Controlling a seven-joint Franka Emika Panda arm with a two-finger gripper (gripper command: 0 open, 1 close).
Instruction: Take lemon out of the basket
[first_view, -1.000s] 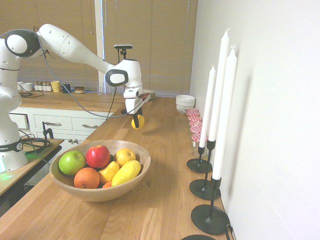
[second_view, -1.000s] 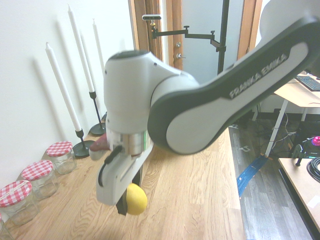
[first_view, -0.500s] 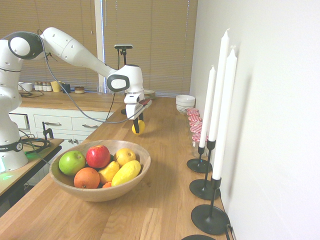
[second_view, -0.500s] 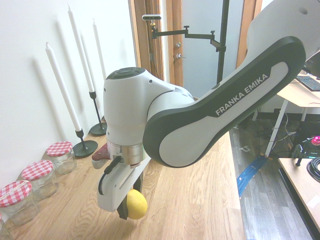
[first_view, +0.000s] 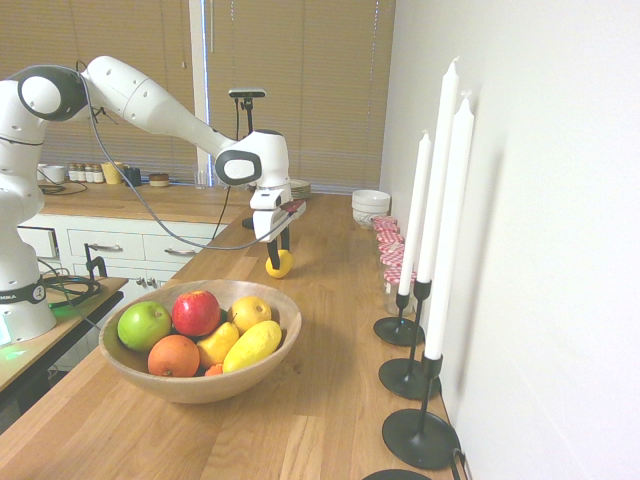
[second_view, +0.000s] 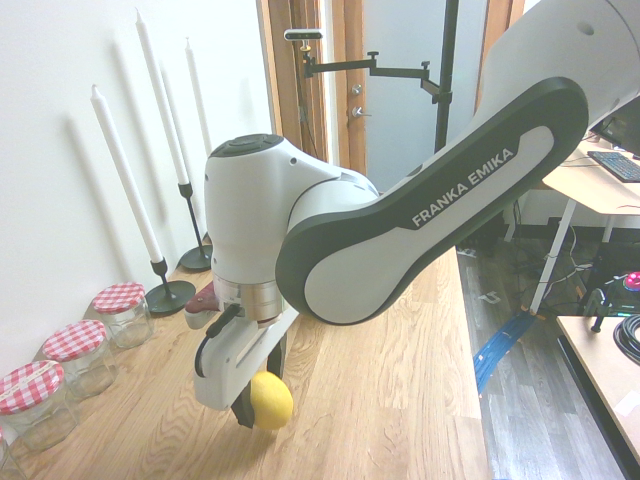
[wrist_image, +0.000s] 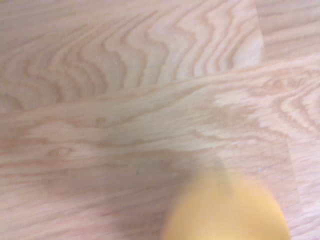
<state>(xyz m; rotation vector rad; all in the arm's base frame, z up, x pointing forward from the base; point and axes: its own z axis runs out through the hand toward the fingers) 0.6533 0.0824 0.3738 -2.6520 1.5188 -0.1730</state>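
The lemon (first_view: 283, 264), bright yellow and oval, is down at the wooden countertop beyond the basket (first_view: 289, 322), between the fingers of my gripper (first_view: 277, 266). In the second exterior view the lemon (second_view: 272, 400) sits against a dark finger, the gripper (second_view: 262, 410) shut on it just at the wood. The wrist view shows the lemon (wrist_image: 227, 210) as a yellow blur over wood grain. The basket is a wide wooden bowl nearer the camera, holding a green apple (first_view: 144, 324), a red apple (first_view: 196, 312), an orange (first_view: 173, 356) and other yellow fruit.
Tall white candles in black holders (first_view: 415, 300) stand along the wall on the right. Jars with red checked lids (second_view: 120, 310) line that wall further back, with white bowls (first_view: 370, 205) behind them. The counter's left edge drops off beside the basket.
The arm has carried the lemon down from above the counter to the wood surface, a little further along the counter from the basket. The lemon stays between the fingers.
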